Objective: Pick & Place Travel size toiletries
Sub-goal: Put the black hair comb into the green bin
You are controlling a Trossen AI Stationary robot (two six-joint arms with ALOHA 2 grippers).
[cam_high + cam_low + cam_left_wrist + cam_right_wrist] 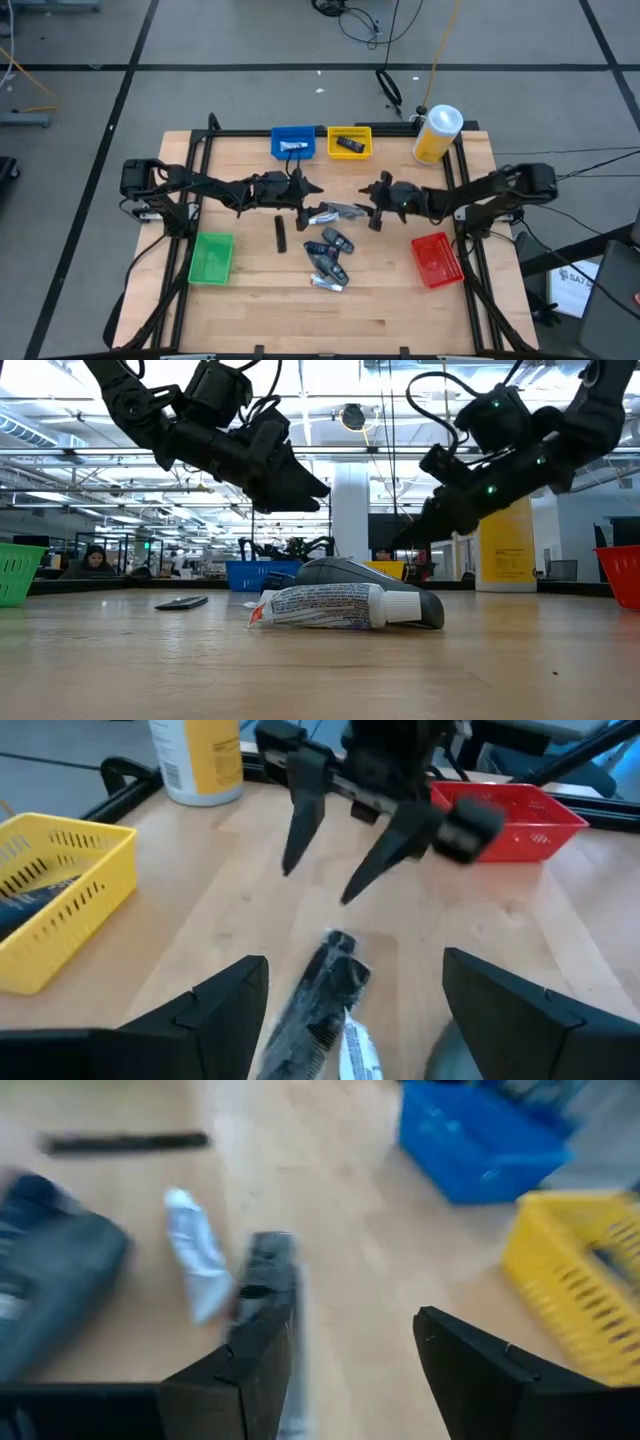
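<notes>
Two dark arms meet over the middle of a pale wooden desk (260, 300), where the travel size toiletries (328, 255) lie scattered: dark mini bottles, a silver-grey tube and a white tube near the desk's centre, and a slim black stick (281, 234) just to their left. The left tool (312, 189) hangs above the far end of the cluster with its jaws spread wide and nothing between them. The right tool (366, 190) faces it from the other side, jaws apart and empty, directly over a dark sachet (325, 982) and a grey tube (197, 1266).

The step in hand looks like the approach for a pick: neither tool holds anything, and most of the items are not yet sorted. A blue bin (293, 142) and a yellow bin (349, 142) at the far edge each already hold a small item; a green bin (212, 256) near the left edge and a red bin (436, 259) near the right edge appear bare. The next move likely calls for lowering one tool squarely over a single piece without nudging its neighbours, since they lie touching.

A yellow canister (437, 134) with a white lid stands at the far right corner. Beyond the desk stretches a lit workshop hall, with a seated person far off.
</notes>
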